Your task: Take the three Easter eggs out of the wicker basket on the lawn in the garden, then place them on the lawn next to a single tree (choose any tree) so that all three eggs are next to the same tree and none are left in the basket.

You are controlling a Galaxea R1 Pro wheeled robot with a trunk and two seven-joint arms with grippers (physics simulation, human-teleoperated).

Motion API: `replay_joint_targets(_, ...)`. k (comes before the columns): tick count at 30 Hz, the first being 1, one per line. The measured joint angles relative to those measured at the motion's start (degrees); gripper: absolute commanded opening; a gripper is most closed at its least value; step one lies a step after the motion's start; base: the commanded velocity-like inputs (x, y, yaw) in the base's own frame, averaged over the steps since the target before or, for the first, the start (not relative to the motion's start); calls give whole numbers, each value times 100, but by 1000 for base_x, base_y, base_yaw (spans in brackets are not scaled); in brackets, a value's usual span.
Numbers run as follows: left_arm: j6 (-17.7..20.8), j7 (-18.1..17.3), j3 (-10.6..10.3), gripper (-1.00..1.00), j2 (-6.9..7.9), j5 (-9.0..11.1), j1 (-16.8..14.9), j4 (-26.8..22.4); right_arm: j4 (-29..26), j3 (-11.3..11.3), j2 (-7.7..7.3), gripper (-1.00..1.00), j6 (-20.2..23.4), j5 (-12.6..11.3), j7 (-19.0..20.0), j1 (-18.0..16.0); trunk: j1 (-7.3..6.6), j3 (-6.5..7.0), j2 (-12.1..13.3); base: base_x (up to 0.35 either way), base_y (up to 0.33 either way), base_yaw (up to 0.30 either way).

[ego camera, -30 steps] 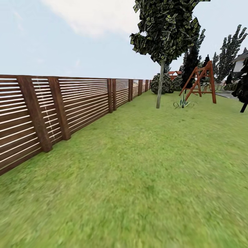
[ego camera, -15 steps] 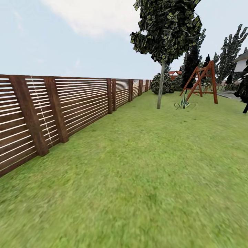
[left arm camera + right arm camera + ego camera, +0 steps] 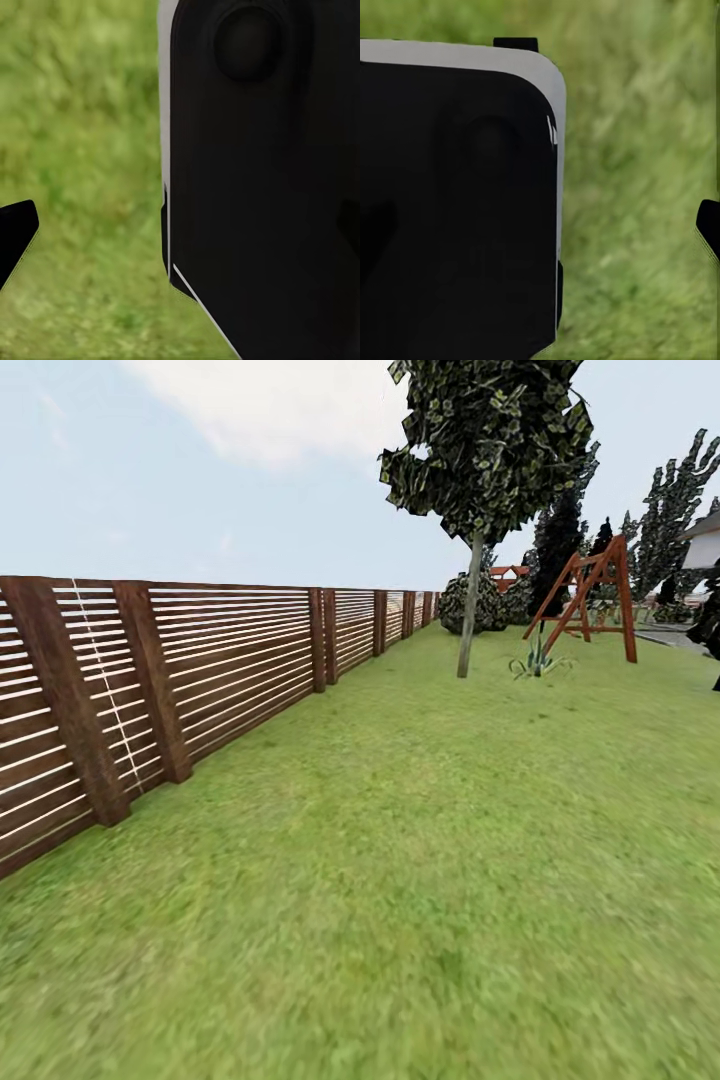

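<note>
Lawn (image 3: 420, 880) is stretching ahead along the fence (image 3: 200, 660), with the tree (image 3: 468, 615) standing far off, ahead and slightly right. Eggs and basket are appearing nowhere. Wrist views are showing dark housings over grass; I cannot tell how the fingers are set.

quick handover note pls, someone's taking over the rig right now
Pincers: the wrist views look past dark robot housing to blurred grass; open or shut can't be told, and no egg is visible in them.
Scene: lawn ahead, wooden fence on the left, a slender-trunked tree far ahead, a swing frame to its right.
Done: nothing confirmable.
Left: find the eggs and basket, and set all three eggs by one tree.
</note>
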Motion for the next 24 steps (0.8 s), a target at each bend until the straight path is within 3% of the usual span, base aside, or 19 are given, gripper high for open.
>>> replay_joint_targets(6,0,0,-4,100,0,0,0,0,0,0,8,100,1,0,0,0,0,0,0,330,0,-11)
replay_joint_targets(13,0,0,-6,100,0,0,0,0,208,5,17,100,-44,13,5,3,0,0,0,330,0,-156)
replay_joint_targets(24,0,0,-6,100,-5,0,0,4,222,3,18,100,-47,9,0,3,0,0,0,330,0,-4)
